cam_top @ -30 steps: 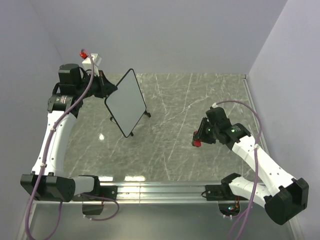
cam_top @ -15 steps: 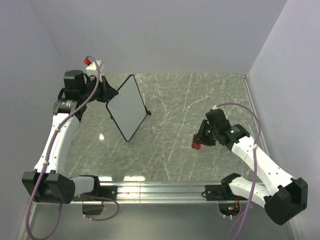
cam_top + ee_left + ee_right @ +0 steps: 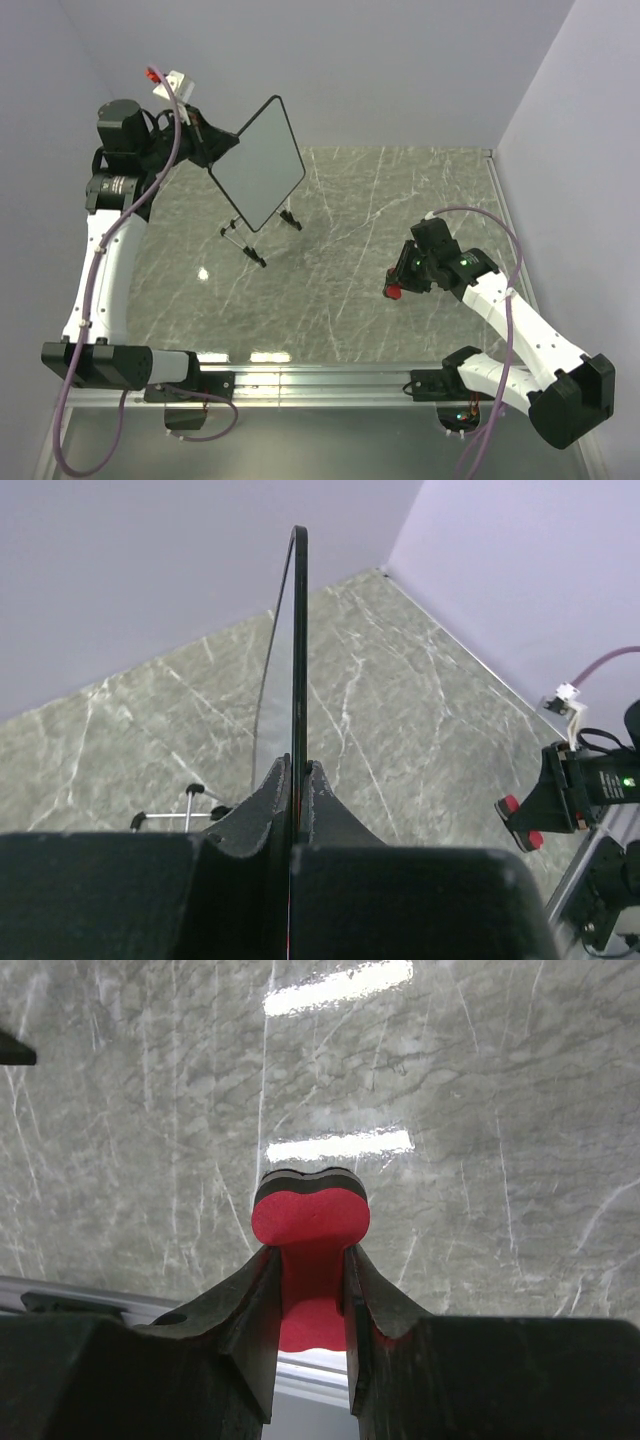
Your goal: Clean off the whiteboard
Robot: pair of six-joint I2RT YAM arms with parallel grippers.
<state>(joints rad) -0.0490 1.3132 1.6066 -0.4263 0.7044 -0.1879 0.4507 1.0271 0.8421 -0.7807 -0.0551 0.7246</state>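
Observation:
The whiteboard [image 3: 258, 165] hangs tilted in the air above the back left of the marble table, its stand with black feet standing on the table below. My left gripper [image 3: 215, 150] is shut on the board's left edge. In the left wrist view the whiteboard [image 3: 298, 650] runs edge-on between the fingers [image 3: 325, 795]. My right gripper [image 3: 398, 285] hovers at the right of the table, shut on the waist of a red bow-tie eraser [image 3: 310, 1225]. The eraser [image 3: 394, 290] shows as a small red spot in the top view. The board's surface looks blank from above.
Plain walls close the table at the back, left and right. A metal rail [image 3: 320, 380] runs along the near edge between the arm bases. The right arm with the red eraser [image 3: 520, 820] shows at the right of the left wrist view.
My left arm has raised the whiteboard up and back, but its stand has stayed on the table. The right arm with the eraser has stayed put.

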